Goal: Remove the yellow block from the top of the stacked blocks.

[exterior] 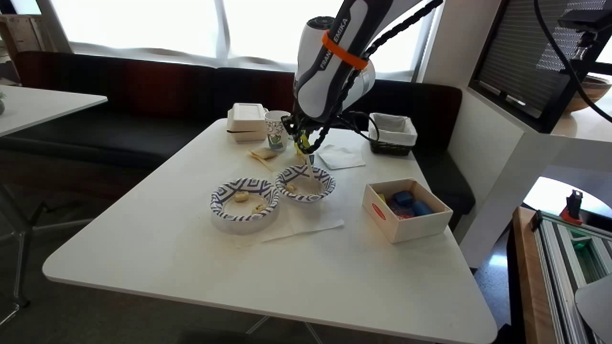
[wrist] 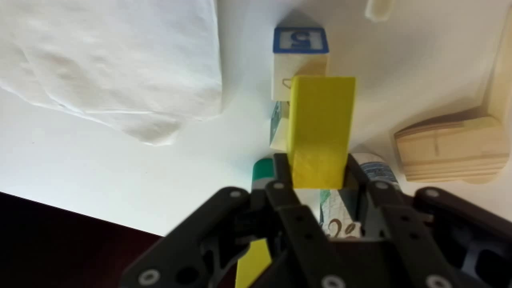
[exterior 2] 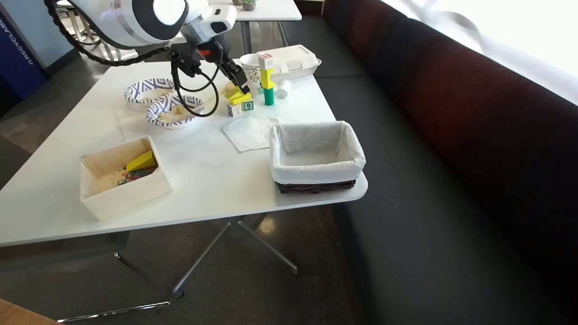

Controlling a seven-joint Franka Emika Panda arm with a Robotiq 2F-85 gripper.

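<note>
The yellow block [wrist: 322, 124] is between the fingers of my gripper [wrist: 316, 170] in the wrist view, with a finger against each side. In an exterior view the yellow block [exterior 2: 239, 97] looks tilted, directly over two letter blocks [exterior 2: 235, 109]; I cannot tell whether it still touches them. The fingertips [exterior 2: 244, 87] are at its upper end. The letter blocks also show below it in the wrist view [wrist: 300, 66]. Another stack stands close by: a green cylinder [exterior 2: 269, 96], a yellow piece [exterior 2: 267, 79] and a letter block [exterior 2: 265, 62] on top.
A paper cup [exterior: 276, 129] and takeout container [exterior: 247, 119] stand behind the stacks. Two patterned bowls [exterior: 244, 217] [exterior: 306, 196], napkins [exterior 2: 248, 133], a lined basket [exterior 2: 316, 174] and a wooden box with blocks [exterior: 416, 227] are on the table.
</note>
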